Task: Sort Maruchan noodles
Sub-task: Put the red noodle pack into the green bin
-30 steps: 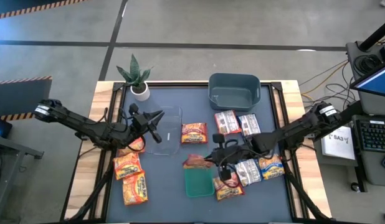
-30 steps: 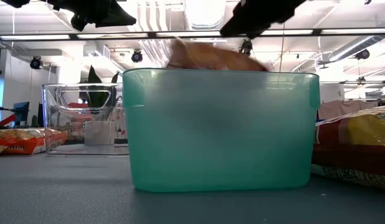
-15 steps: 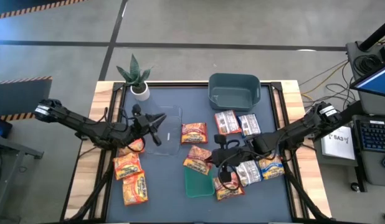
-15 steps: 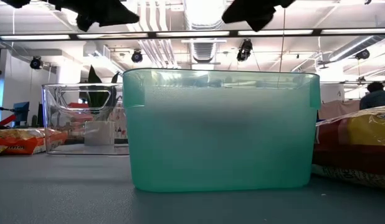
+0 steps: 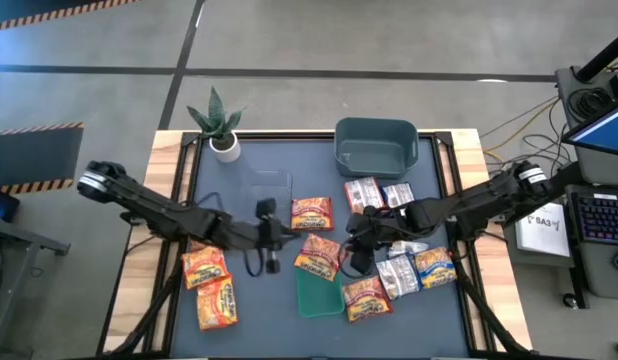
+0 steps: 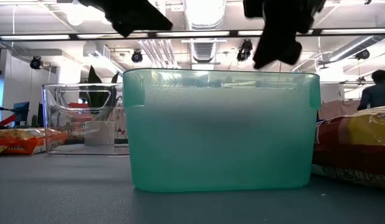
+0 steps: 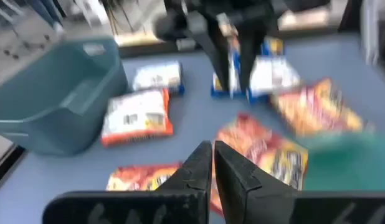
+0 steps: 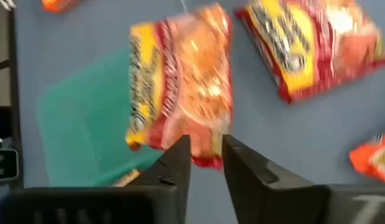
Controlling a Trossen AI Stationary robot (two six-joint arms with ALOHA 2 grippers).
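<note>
Dark grey matting covers the table [image 5: 249, 330], where Maruchan noodles [image 5: 319, 255] lie scattered from nine o'clock to three, and the clear bin [image 5: 264, 195], green bin [image 5: 317, 295] and grey-blue bin [image 5: 376, 147] look empty, so sorting seems barely begun. Left of centre the left gripper [image 5: 272, 240] is clenched and empty. Right of centre hovers the right gripper [image 5: 361, 240], fingers slightly parted, holding nothing I can see.
</note>
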